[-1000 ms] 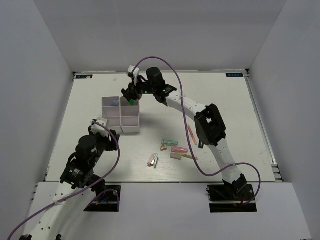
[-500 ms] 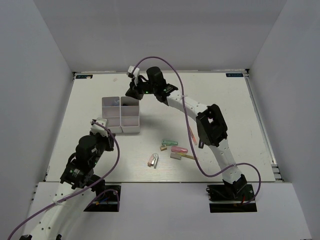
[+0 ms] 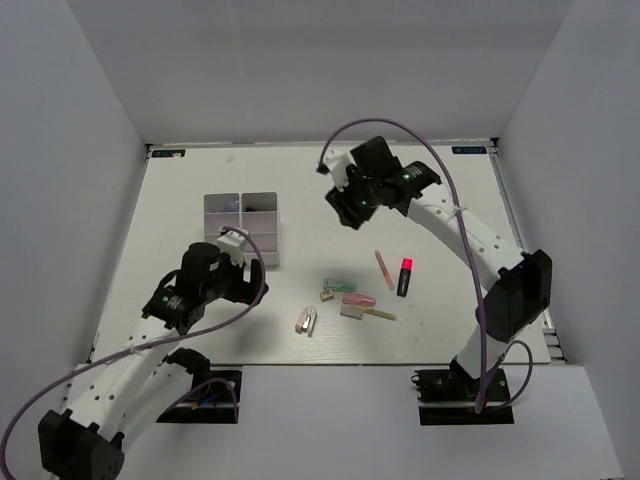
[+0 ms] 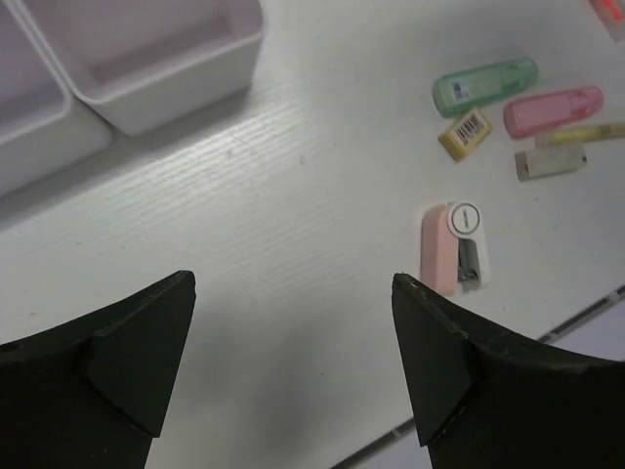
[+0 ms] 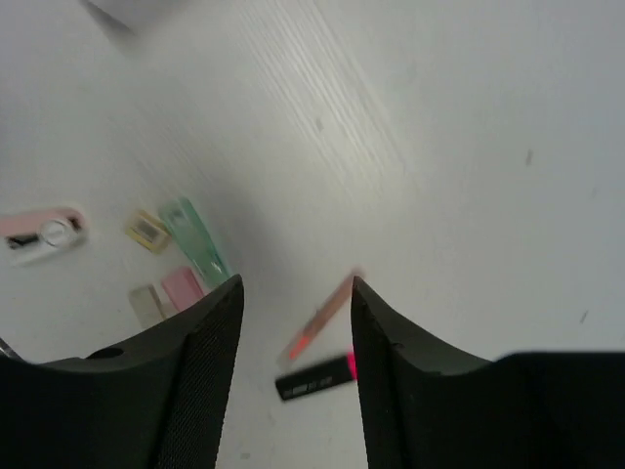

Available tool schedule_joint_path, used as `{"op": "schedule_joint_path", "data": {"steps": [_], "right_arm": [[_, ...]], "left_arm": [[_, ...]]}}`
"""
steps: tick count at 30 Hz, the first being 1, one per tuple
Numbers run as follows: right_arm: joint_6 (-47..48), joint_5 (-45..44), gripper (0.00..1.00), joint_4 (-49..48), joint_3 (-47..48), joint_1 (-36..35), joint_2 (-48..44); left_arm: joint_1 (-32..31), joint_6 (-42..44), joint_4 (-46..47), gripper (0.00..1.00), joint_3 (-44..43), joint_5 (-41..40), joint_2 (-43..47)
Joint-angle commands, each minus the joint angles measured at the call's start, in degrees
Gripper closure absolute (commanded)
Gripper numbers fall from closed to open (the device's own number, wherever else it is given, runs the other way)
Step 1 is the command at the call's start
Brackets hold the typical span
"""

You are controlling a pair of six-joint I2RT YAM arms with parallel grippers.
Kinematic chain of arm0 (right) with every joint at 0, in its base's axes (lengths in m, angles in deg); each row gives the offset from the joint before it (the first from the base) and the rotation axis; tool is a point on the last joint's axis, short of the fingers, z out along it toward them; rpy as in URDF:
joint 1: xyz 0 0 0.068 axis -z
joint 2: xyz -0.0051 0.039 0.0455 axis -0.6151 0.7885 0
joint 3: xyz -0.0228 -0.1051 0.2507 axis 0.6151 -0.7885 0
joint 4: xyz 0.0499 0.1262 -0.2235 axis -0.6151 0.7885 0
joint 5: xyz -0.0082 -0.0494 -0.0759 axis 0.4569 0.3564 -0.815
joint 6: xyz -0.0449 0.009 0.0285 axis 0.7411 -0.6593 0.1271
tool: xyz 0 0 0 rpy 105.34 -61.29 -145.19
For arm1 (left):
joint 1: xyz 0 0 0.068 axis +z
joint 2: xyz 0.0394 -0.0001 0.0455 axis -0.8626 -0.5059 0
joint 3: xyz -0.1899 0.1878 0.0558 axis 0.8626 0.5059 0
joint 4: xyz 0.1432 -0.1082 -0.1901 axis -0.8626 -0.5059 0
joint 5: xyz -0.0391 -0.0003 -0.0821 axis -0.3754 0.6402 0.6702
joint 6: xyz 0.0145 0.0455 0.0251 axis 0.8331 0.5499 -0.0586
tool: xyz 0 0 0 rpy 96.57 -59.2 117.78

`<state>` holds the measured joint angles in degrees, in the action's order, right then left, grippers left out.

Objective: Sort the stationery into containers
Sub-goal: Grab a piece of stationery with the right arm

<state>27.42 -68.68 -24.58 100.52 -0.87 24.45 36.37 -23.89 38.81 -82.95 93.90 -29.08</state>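
Observation:
The white containers (image 3: 262, 252) stand left of centre, with something dark in a far compartment (image 3: 240, 207). Loose stationery lies mid-table: a thin pink pencil (image 3: 384, 268), a black highlighter with pink cap (image 3: 404, 277), a green piece (image 3: 340, 284), a pink piece (image 3: 358, 299), a yellow piece (image 3: 378, 313), small erasers (image 3: 327, 296) and a pink-white clip (image 3: 306, 320). My left gripper (image 3: 250, 268) is open and empty beside the containers' near corner; its wrist view shows the clip (image 4: 452, 244). My right gripper (image 3: 345, 205) is open and empty, above the pencil (image 5: 322, 318) and highlighter (image 5: 314, 376).
White walls enclose the table on three sides. The right arm's purple cable (image 3: 400, 125) arches over the far half. The left wrist view shows the containers' near wall (image 4: 176, 93) and the table's front edge (image 4: 586, 313).
My right gripper, which held a green-capped item over the containers, has swung right and now is open and empty. My left arm has shifted slightly right beside the containers' near corner.

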Motion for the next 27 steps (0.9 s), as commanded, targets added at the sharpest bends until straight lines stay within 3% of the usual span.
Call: {"op": "schedule_joint_path", "data": {"steps": [1, 3, 9, 16, 19, 27], "right_arm": [[-10.21, -18.31, 0.50, 16.66, -7.96, 5.84, 2.77], [-15.31, -18.04, 0.40, 16.94, -14.44, 7.09, 0.49], [-28.58, -22.44, 0.30, 16.32, -16.70, 11.66, 4.76], [-33.95, -16.13, 0.30, 15.36, -14.75, 15.45, 11.19], [-36.77, -15.76, 0.36, 13.69, -14.84, 17.11, 13.57], [-40.99, -16.65, 0.38, 10.53, -14.66, 18.61, 16.12]], "left_arm": [[0.22, -1.30, -2.28, 0.08, -2.69, 7.48, -2.40], [0.13, -1.39, -2.11, 0.08, -2.60, 7.48, -2.23], [0.22, -1.30, -1.23, 0.08, -1.02, 6.08, 0.85], [0.30, -0.77, -1.84, 0.07, -0.93, 6.08, 1.46], [0.22, -0.60, -1.84, 0.07, -1.10, 6.16, 2.16], [0.22, -0.42, -1.93, 0.07, -0.93, 5.81, 2.96]]}}
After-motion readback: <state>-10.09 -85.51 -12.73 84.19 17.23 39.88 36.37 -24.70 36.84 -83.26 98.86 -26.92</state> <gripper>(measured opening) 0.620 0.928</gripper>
